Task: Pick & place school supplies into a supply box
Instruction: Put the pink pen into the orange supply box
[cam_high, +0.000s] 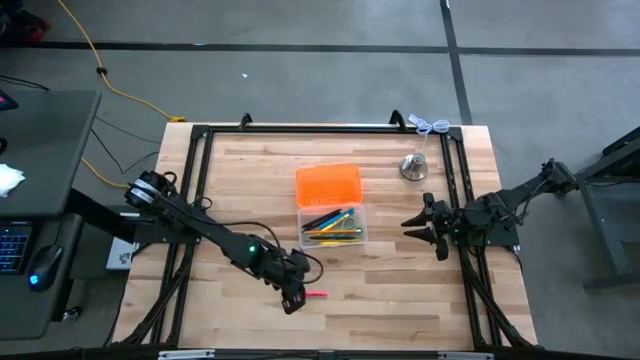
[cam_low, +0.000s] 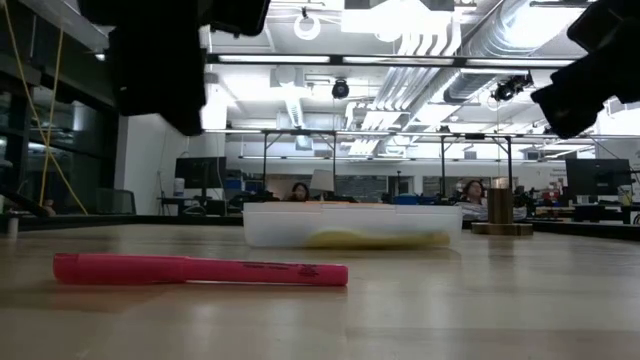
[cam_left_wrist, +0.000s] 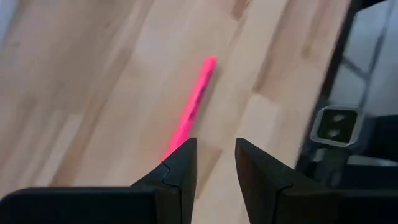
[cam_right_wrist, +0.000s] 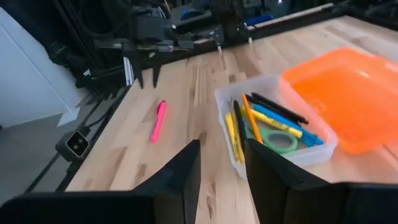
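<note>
high view: left gripper (cam_high: 293, 299) over pink marker (cam_high: 317, 295) on desk (cam_high: 400, 280), jaws parted, empty; supply box (cam_high: 332, 225) nearby, mostly filled. left wrist view: marker just ahead. right wrist view: right gripper (cam_right_wrist: 221, 163) waiting, released. next: descend, clamp marker, carry to box.

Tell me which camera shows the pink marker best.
The low view: the pink marker lies full length on the table, unobstructed. The left wrist view shows it blurred, partly behind the left gripper. The right wrist view shows it whole but farther off; the high view shows a sliver beside that gripper.
</note>
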